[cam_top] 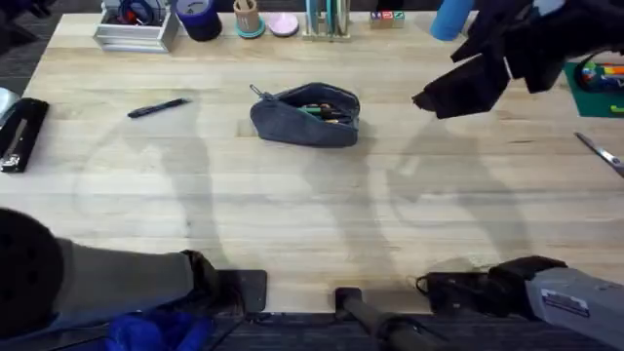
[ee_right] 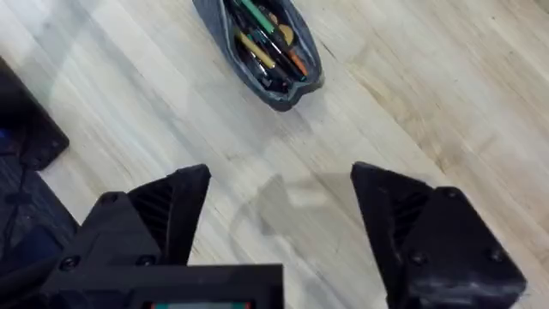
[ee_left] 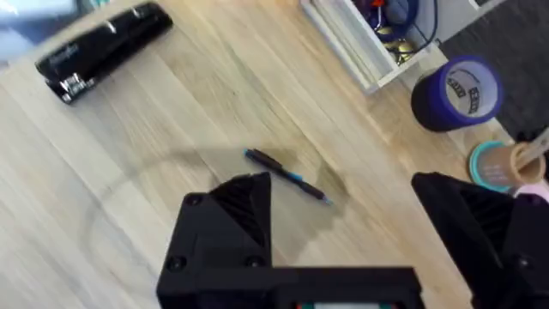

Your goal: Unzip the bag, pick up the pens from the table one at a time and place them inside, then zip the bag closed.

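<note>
The blue-grey bag lies unzipped at mid-table with several pens showing in its mouth; it also appears in the right wrist view. One dark pen lies alone on the table to the bag's left. In the left wrist view my left gripper stands open high above the table, nothing between its fingers. High over the table, my right gripper is open and empty, well off from the bag; overhead it shows as a dark blurred shape at the upper right.
A black stapler lies at the left edge. Along the back stand a white tray, a dark blue cup and desk holders. Scissors and a green mat are at the right.
</note>
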